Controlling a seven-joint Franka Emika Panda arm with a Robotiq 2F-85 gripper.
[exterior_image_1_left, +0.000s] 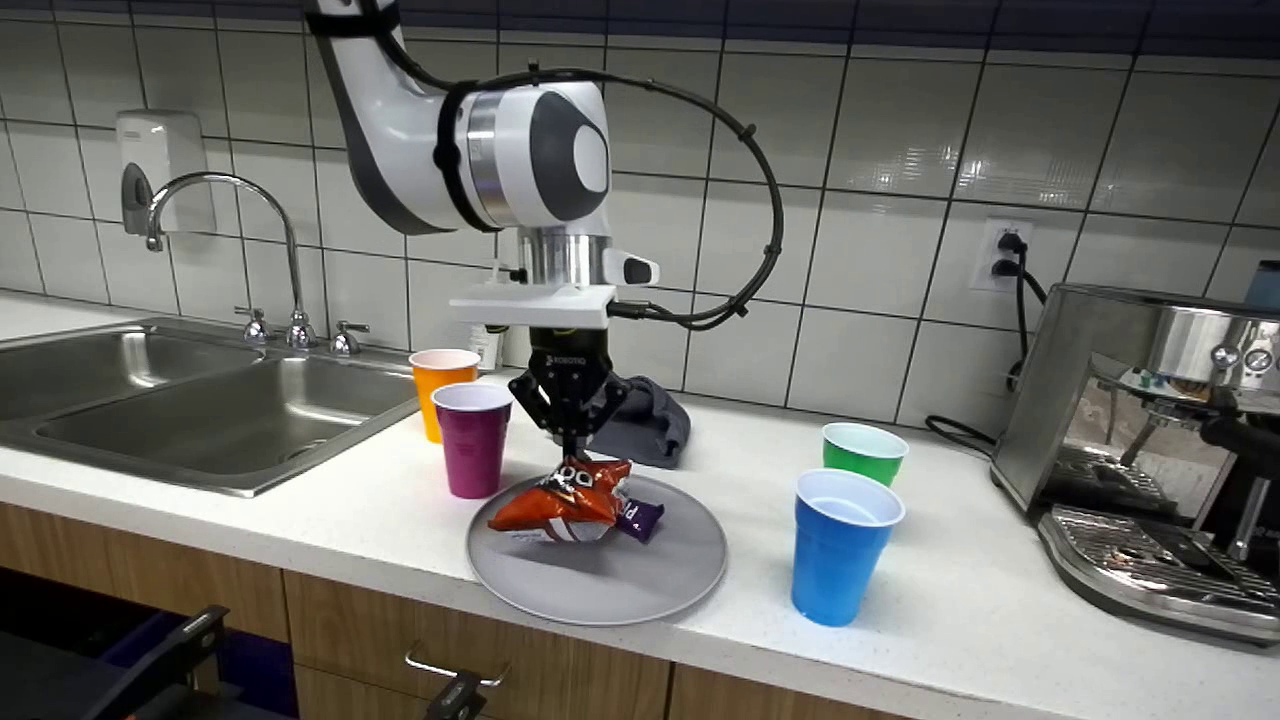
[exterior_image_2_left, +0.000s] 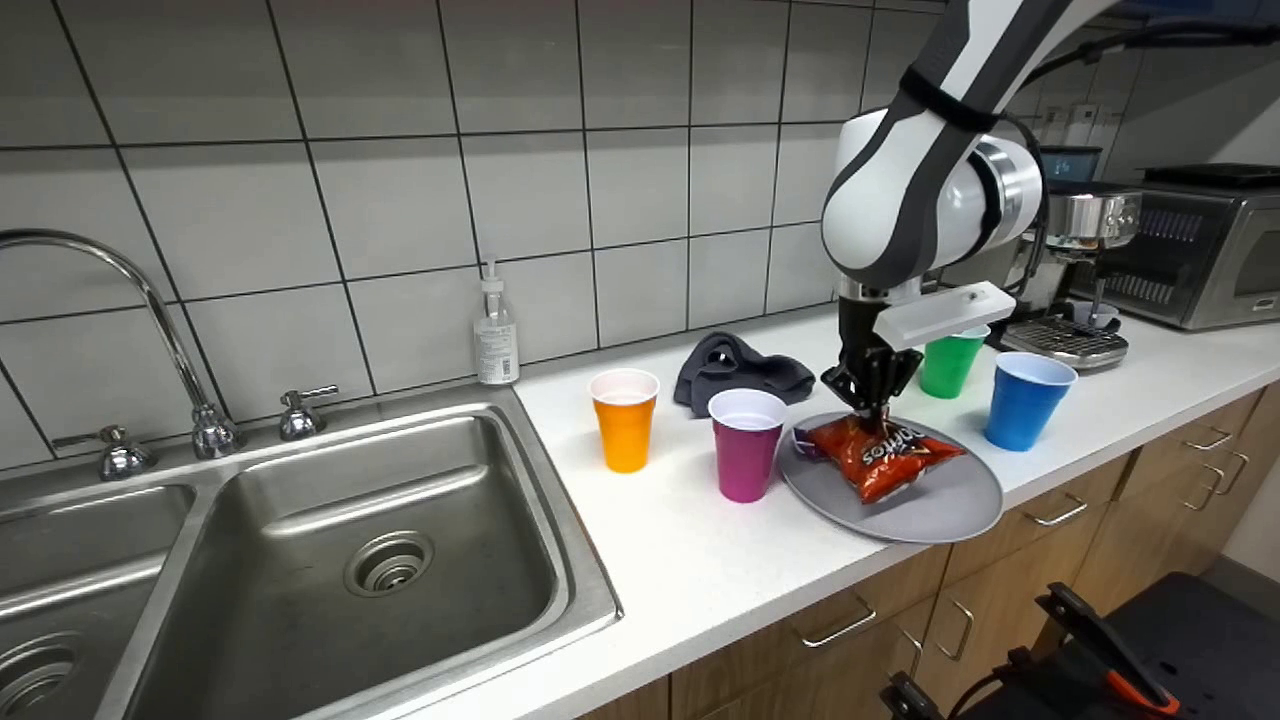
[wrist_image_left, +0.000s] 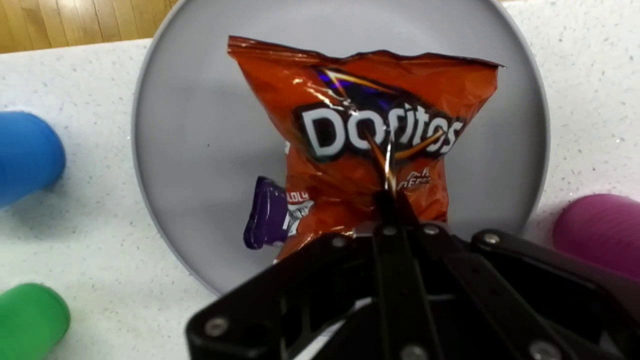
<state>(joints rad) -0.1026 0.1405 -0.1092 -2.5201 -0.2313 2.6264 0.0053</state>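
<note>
A red-orange Doritos bag lies on a round grey plate (exterior_image_1_left: 650, 590) in both exterior views; the bag (exterior_image_1_left: 570, 505) (exterior_image_2_left: 895, 465) also fills the middle of the wrist view (wrist_image_left: 325, 172). My gripper (exterior_image_1_left: 570, 452) (exterior_image_2_left: 878, 412) points straight down at the bag. In the wrist view the fingers (wrist_image_left: 392, 200) are close together, with a pinched fold of the bag between them. A small purple wrapped snack (exterior_image_1_left: 640, 518) (wrist_image_left: 270, 215) lies on the plate, partly hidden under the bag. I cannot tell whether the bag rests fully on the plate.
A purple cup (exterior_image_2_left: 748, 445) and an orange cup (exterior_image_2_left: 625, 420) stand between plate and sink (exterior_image_2_left: 560, 580). Blue (exterior_image_1_left: 845, 550) and green (exterior_image_1_left: 865, 452) cups stand on the opposite side. A dark cloth (exterior_image_1_left: 645, 425) lies behind the plate. A coffee machine (exterior_image_1_left: 1140, 400) stands farther along.
</note>
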